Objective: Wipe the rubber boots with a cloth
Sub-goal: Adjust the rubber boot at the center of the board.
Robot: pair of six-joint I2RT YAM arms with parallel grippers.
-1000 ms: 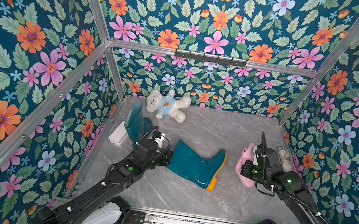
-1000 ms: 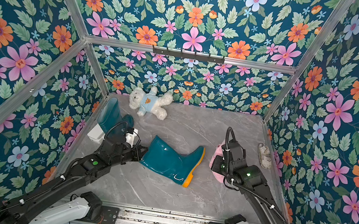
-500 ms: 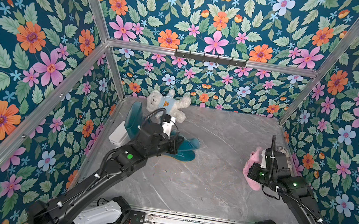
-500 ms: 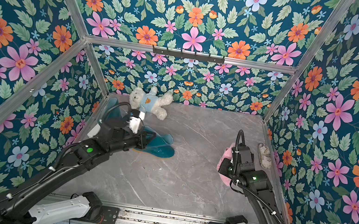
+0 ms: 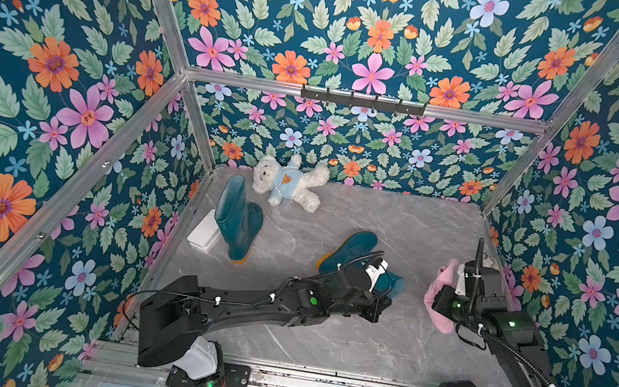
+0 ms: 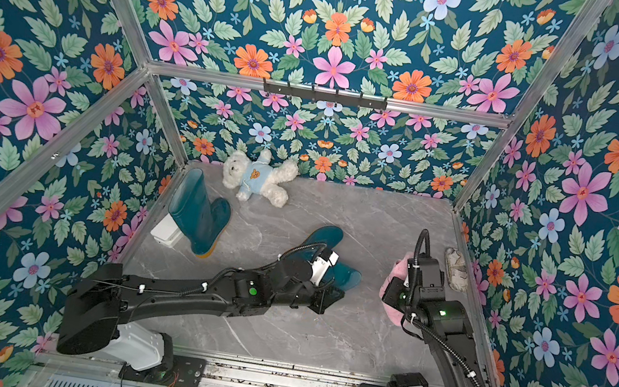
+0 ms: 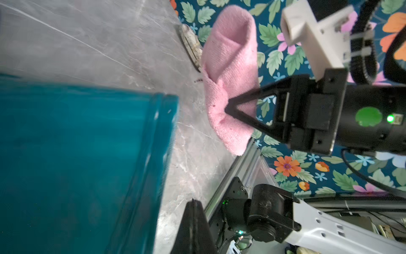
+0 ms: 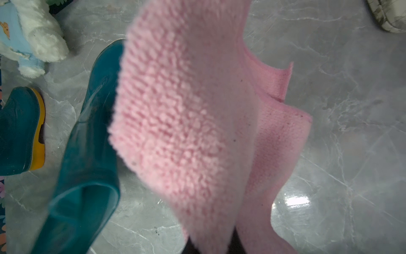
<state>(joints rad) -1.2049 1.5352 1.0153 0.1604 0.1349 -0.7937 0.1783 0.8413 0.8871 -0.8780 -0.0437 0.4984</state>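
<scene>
Dangling nubby pink cloth (image 8: 186,114), glossy teal boot (image 8: 85,136)

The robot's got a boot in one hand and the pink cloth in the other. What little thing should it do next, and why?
Probably swing the right gripper with its pink cloth over onto the shaft of the teal boot. The left gripper is shut on that boot's open end, and cloth and boot are apart, so no wiping can happen yet.

both top views look steeply down on the whole floor (image 5: 379,222), while close wrist cameras share the pink cloth (image 7: 230,66).
</scene>
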